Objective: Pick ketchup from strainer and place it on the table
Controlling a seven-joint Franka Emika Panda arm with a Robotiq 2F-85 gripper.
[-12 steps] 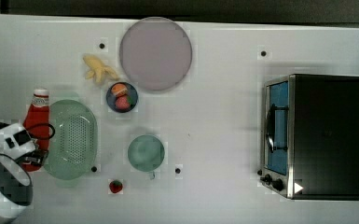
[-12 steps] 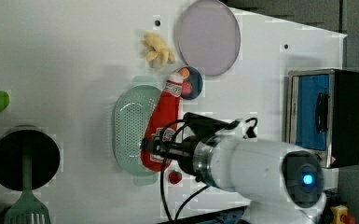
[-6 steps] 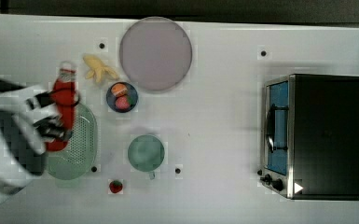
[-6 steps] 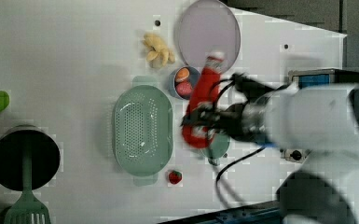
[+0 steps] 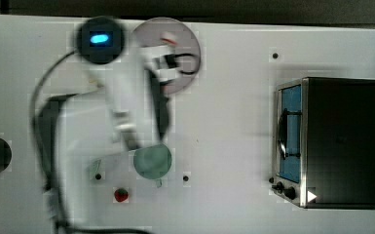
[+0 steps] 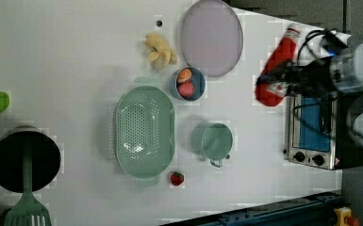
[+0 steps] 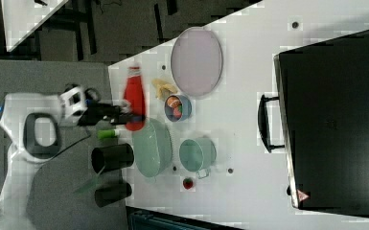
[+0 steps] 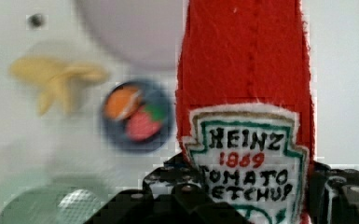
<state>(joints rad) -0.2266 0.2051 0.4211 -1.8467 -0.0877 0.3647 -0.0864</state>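
The ketchup [image 6: 277, 66], a red bottle with a white cap, hangs in the air clear of the strainer [image 6: 144, 132], which is empty. My gripper [image 6: 283, 85] is shut on the bottle's lower body. In the left view the bottle appears right of the lilac plate [image 6: 211, 37], above the white table [image 6: 75, 56]. In the right view the ketchup [image 7: 135, 98] shows just beyond the strainer [image 7: 152, 147], with the gripper [image 7: 128, 117] on it. The wrist view has the labelled ketchup [image 8: 247, 93] between dark fingers [image 8: 177, 191]. In the top view my gripper [image 5: 168, 66] is over the plate [image 5: 187, 44].
A blue bowl of toy food [image 6: 188, 84], bananas [image 6: 159, 49], a green cup [image 6: 217, 141] and a small strawberry [image 6: 177, 178] lie around the strainer. A toaster oven [image 6: 311, 132] stands at the left view's right. A black pot with a green spatula [image 6: 26, 157] sits at the left view's lower left.
The ketchup has been lifted out of the strainer. In the left view it has travelled rightward past the bowl and plate. In the top view the arm swung toward the plate.
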